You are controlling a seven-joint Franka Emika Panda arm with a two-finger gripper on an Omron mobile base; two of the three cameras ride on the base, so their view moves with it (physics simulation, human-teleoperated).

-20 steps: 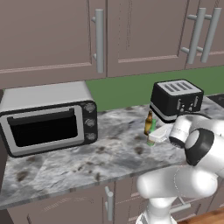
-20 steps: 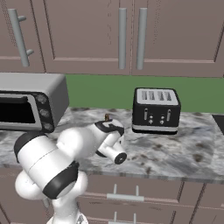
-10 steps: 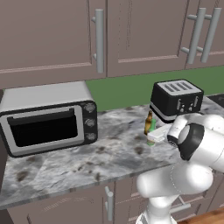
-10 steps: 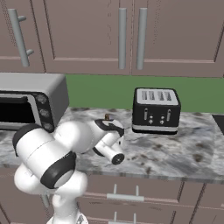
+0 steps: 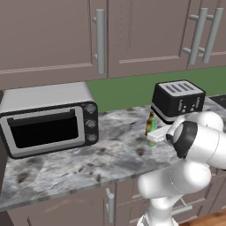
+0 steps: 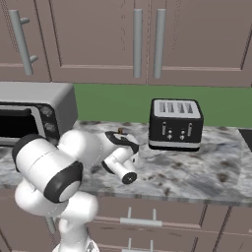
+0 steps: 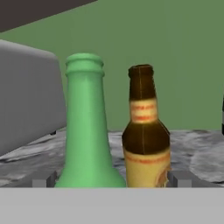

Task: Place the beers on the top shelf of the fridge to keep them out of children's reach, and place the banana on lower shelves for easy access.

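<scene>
Two beers stand side by side on the marble counter. In the hand view the green bottle is on the left and the amber-brown bottle on the right, both upright and very close. My gripper is open, its fingertips flanking the bases of both bottles without touching them. From the left base view the gripper sits just in front of the green bottle and the amber one. In the right base view the gripper covers all but one dark cap. The banana and the fridge are out of view.
A black toaster stands right behind the bottles, close to their right. A silver toaster oven occupies the counter's left end. Brown wall cabinets hang above and drawers sit below the counter edge.
The arm's elbow has risen slightly and the hand has edged a little closer to the bottles. The jaws have stayed open and the green bottle has shifted slightly, while the amber one has not moved.
</scene>
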